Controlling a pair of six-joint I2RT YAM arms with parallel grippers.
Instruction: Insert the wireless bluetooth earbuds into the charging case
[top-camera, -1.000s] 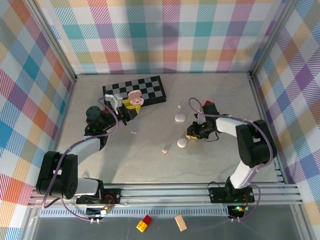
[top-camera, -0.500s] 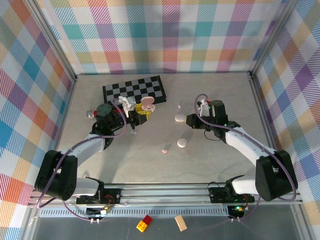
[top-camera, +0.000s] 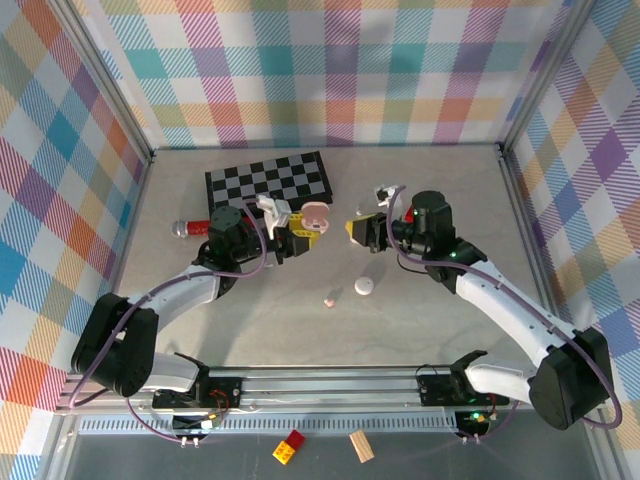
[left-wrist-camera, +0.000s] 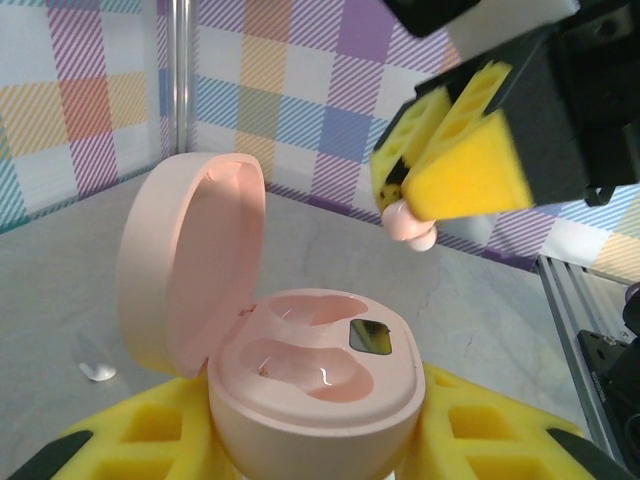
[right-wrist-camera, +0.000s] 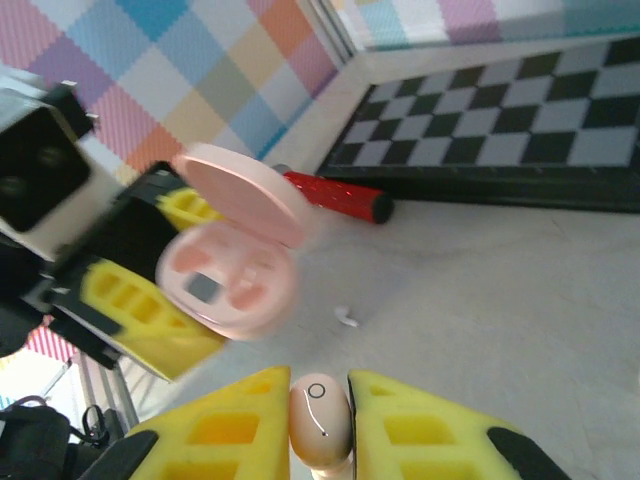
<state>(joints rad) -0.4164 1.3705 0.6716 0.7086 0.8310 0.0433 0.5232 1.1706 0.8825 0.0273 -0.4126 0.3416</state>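
My left gripper (top-camera: 297, 229) is shut on the pale pink charging case (top-camera: 316, 214), held upright above the table with its lid (left-wrist-camera: 190, 260) swung open. Both earbud wells (left-wrist-camera: 300, 340) in the case (left-wrist-camera: 315, 385) are empty. My right gripper (top-camera: 356, 231) faces it from the right, shut on a pale pink earbud (right-wrist-camera: 320, 415) pinched between its yellow fingers (right-wrist-camera: 235, 430). In the left wrist view that earbud (left-wrist-camera: 410, 222) hangs a short way above and to the right of the case, not touching it. Another pink earbud (top-camera: 329, 300) lies on the table.
A white pebble-like case (top-camera: 365, 286) lies right of the loose pink bud. A checkerboard mat (top-camera: 270, 178) lies at the back, with a red marker (top-camera: 190, 228) to its left. A tiny white bud (right-wrist-camera: 346, 318) rests on the table below the case. Blocks (top-camera: 291, 447) sit outside the front rail.
My left gripper carried the open case rightward toward the middle. My right gripper swung up and left from the table with the pink earbud, now facing the case closely.
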